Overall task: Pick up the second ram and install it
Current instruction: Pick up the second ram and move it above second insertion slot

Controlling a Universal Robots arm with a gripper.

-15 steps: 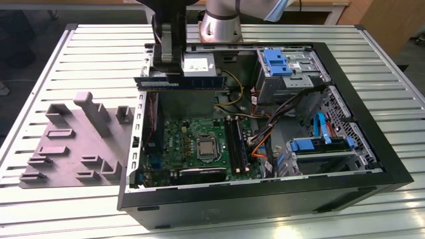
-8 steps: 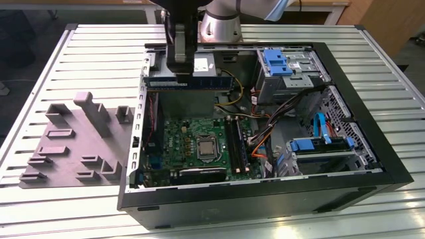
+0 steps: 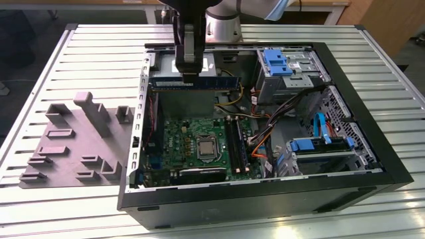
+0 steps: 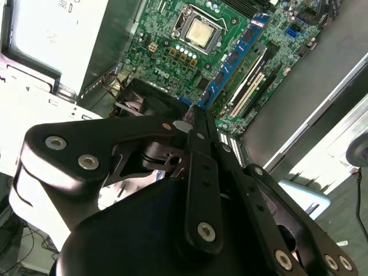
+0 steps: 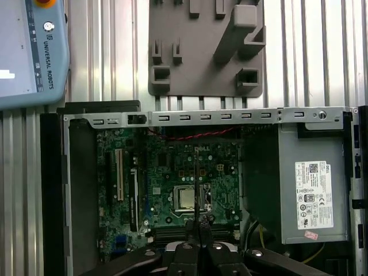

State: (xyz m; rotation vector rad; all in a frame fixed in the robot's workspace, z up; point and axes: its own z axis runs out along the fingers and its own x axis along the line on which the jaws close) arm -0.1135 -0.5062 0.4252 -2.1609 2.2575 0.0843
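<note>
- My hand (image 3: 190, 74) is clamped on the second ram (image 3: 206, 82), with both fingers pressed flat against the board's faces.
- In the exterior view the stick lies level in my grip. Its long edge runs across the open computer case (image 3: 265, 199), and more of it sticks out toward the exterior view's right than toward the left.
- I hold it up in the air over the motherboard, apart from it.
- In the second wrist view the stick (image 4: 233, 57) reaches straight out from my closed hand (image 4: 194, 115), showing its blue-green board and a row of dark chips against the motherboard behind.
- In the first wrist view my hand (image 5: 198, 224) grips it edge-on, so the stick (image 5: 197, 184) looks like a thin dark line crossing the board just beside the processor socket.
- The processor sits in its socket in the middle of the motherboard. The long black slots (image 3: 234, 144) run beside it on the exterior view's right, well away from the stick I carry.
- The grey holder tray (image 3: 73, 139) lies on the ribbed metal desk (image 3: 99, 50), outside the case on the exterior view's left, and I see no stick standing in it.
</note>
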